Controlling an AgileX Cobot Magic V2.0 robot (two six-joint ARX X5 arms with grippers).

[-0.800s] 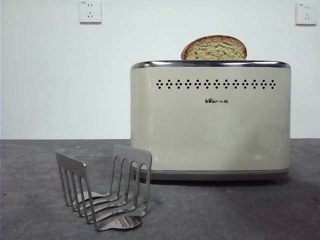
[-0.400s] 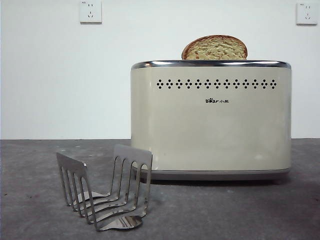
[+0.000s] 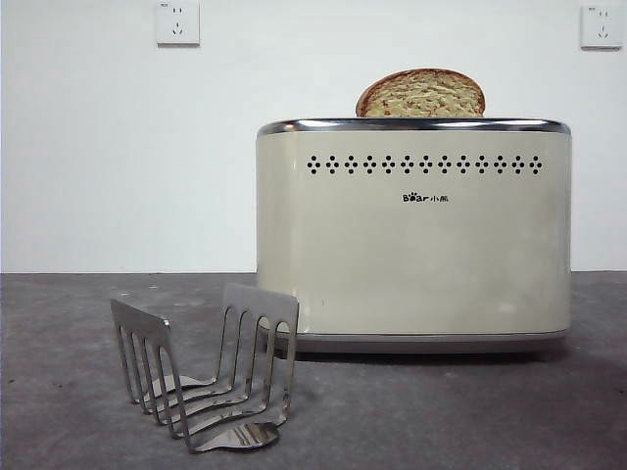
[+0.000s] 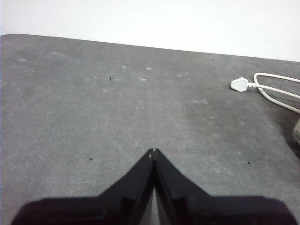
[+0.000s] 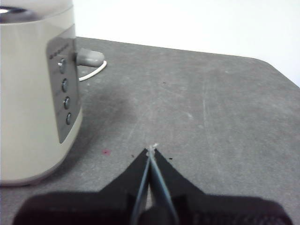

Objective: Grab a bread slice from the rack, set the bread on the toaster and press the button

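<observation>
The slice of bread (image 3: 421,94) stands upright in the top of the cream toaster (image 3: 411,235), its rounded crust poking above the chrome rim. In front and to the left, the steel rack (image 3: 206,372) holds nothing. Neither arm shows in the front view. My left gripper (image 4: 153,152) is shut with nothing in it, over bare grey table. My right gripper (image 5: 151,150) is also shut and holds nothing; it hovers low beside the toaster's (image 5: 33,89) end panel, where the grey lever (image 5: 90,57) and a column of round buttons (image 5: 65,98) sit.
A white plug and cord (image 4: 262,86) lie on the table in the left wrist view. A white cable (image 5: 91,72) curls behind the toaster's end. Two wall sockets (image 3: 177,22) hang on the white wall behind.
</observation>
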